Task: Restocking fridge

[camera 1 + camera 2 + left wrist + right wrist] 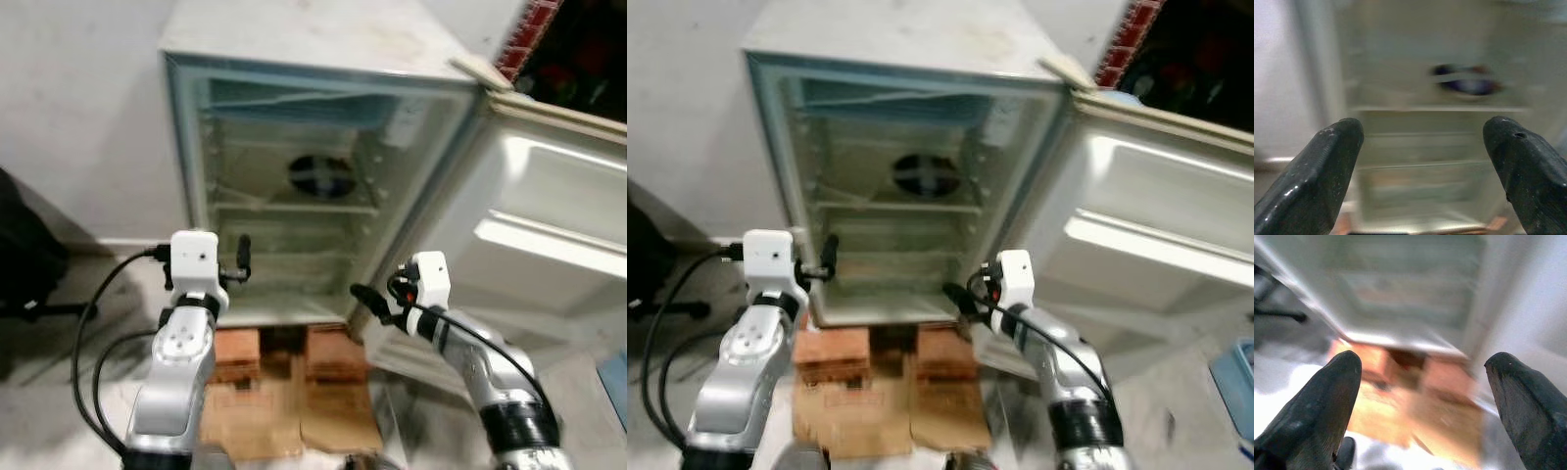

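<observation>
Claws first: our left claw point(1420, 161) gapes wide and empty, raised just before the open fridge point(294, 196), whose nearly bare shelves lie straight ahead of it. Our right claw point(1422, 401) is spread wide too, empty, aimed down at the bricks point(284, 354) and cardboard point(284, 416) beneath the fridge. Its door point(549, 225) swings out beyond our right claw.
</observation>
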Robot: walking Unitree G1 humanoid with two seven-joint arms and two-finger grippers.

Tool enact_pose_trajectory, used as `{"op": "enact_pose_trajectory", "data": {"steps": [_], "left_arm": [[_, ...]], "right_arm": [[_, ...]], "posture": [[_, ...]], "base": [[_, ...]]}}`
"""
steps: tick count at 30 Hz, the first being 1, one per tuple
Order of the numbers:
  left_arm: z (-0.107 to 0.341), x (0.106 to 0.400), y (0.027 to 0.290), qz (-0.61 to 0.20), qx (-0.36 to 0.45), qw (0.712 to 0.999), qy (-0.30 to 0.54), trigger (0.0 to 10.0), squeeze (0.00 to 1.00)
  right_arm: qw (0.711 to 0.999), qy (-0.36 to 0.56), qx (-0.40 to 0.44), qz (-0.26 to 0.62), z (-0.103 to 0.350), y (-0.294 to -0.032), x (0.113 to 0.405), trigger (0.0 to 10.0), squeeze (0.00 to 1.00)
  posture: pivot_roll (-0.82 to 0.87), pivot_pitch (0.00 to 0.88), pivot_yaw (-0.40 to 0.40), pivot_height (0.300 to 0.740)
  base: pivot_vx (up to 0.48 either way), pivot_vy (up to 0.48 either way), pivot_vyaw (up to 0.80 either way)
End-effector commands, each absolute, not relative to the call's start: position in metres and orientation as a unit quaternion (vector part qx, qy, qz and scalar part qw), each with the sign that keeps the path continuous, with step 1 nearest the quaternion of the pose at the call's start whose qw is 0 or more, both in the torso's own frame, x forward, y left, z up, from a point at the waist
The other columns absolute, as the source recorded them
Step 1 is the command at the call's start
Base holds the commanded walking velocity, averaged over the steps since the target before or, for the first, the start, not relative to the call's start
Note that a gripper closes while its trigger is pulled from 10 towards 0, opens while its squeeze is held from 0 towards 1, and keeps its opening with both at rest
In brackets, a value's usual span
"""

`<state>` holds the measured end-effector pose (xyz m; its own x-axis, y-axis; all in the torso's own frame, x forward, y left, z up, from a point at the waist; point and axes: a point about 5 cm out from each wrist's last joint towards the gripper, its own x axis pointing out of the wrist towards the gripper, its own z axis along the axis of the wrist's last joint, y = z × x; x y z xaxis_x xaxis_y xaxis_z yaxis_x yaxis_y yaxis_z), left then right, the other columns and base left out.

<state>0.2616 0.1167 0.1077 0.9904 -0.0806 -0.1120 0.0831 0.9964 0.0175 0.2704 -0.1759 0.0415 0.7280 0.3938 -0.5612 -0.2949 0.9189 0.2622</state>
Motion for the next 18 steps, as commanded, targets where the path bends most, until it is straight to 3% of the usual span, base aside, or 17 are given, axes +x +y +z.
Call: {"op": "enact_pose_trajectory", "data": {"steps": [1, 18], "left_arm": [[0.109, 0.262, 0.122, -0.044, 0.024, 0.997, 0.052, 10.0, 0.0], [0.109, 0.262, 0.126, -0.052, 0.032, 0.997, 0.057, 10.0, 0.0]], "right_arm": [[0.926, 0.319, 0.08, 0.186, 0.045, -0.173, 0.274, 10.0, 0.0], [0.936, 0.329, 0.022, 0.121, 0.047, -0.208, 0.284, 10.0, 0.0]], "posture": [[0.08, 0.0, -0.089, 0.74], [0.07, 0.0, -0.074, 0.74]], "base": [[0.0, -0.48, 0.0], [0.0, -0.48, 0.0]]}}
